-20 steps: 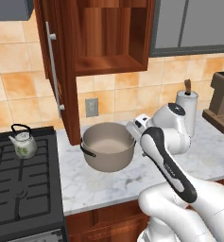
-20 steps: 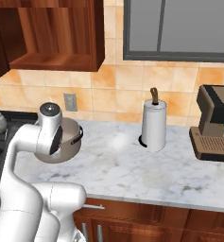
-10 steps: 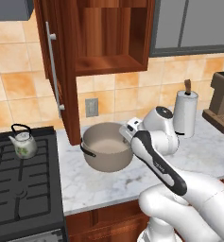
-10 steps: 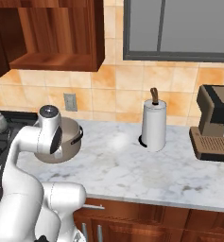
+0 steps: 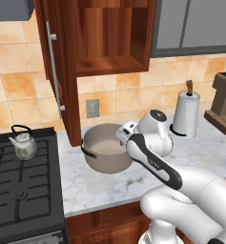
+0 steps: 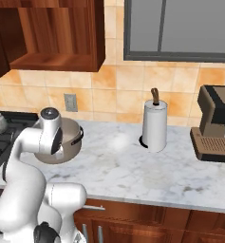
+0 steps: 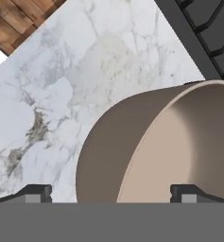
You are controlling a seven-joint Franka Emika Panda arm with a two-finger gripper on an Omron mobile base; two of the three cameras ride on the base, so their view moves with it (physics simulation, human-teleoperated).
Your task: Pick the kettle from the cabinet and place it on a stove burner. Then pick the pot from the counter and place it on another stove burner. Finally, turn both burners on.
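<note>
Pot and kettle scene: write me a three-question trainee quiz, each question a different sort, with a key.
1. True or false: the kettle stands on the stove.
2. Multiple choice: the pot sits on A) a burner, B) the counter, C) the cabinet shelf.
3. Fill in: in the hand view the gripper has one fingertip outside the pot's wall and one over its ____.

Key: 1 true; 2 B; 3 inside.

White arm folded forward and low, gripper [image 7: 111, 194] pointing down, fingertips [image 7: 35, 193] wide apart.
</note>
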